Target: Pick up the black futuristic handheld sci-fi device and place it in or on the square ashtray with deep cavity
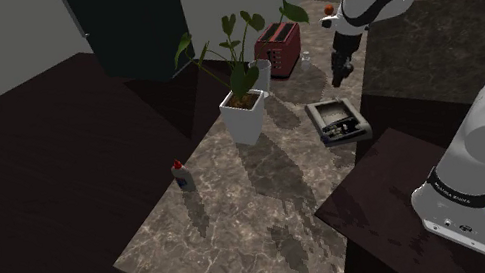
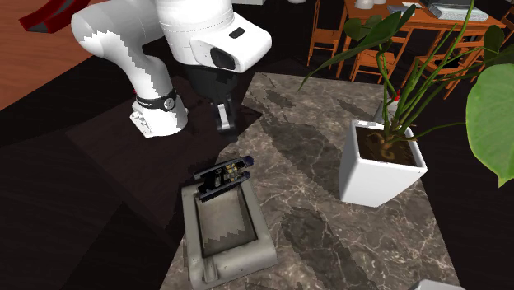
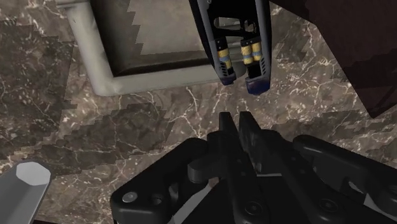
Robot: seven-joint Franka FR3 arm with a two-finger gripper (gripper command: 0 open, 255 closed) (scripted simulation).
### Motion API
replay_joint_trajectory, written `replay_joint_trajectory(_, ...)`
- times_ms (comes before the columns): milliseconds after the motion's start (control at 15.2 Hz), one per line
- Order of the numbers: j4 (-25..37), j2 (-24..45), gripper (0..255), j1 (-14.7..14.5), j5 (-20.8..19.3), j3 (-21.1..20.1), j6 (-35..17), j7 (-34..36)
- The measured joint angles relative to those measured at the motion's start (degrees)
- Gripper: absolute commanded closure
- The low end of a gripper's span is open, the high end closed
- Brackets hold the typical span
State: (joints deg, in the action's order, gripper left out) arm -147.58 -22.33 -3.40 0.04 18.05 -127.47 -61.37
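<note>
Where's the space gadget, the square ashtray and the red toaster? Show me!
Black sci-fi device (image 2: 222,177): second exterior view, middle of its body.
Square ashtray (image 2: 239,260): second exterior view, grey rim nearest the camera.
Red toaster (image 1: 279,51): shoulder view, its side wall.

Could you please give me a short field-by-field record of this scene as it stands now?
device: black with yellow bands, lying across the ashtray's rim, one end overhanging the counter
ashtray: grey, square, on the marbled counter
gripper: above the counter just beside the device, fingers together, holding nothing
nearby: potted plant, red toaster, small red-capped bottle
</note>
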Motion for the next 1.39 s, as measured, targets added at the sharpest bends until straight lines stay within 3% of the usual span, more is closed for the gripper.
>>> replay_joint_trajectory(330,0.00,0.00,255,0.00,0.00,0.00,0.00,0.00)
replay_joint_trajectory(396,0.00,0.00,0,0.00,0.00,0.00,0.00,0.00)
replay_joint_trajectory(528,-1.27,-0.48,0,-0.02,-0.51,-0.36,-1.03,0.03)
replay_joint_trajectory(792,-9.10,-1.10,0,-0.32,-3.96,-2.48,-9.88,-0.19)
replay_joint_trajectory(1056,-17.60,-0.23,0,0.24,-9.00,-5.19,-20.98,0.60)
replay_joint_trajectory(1386,-23.93,5.45,0,3.31,-16.74,-9.51,-34.70,4.06)
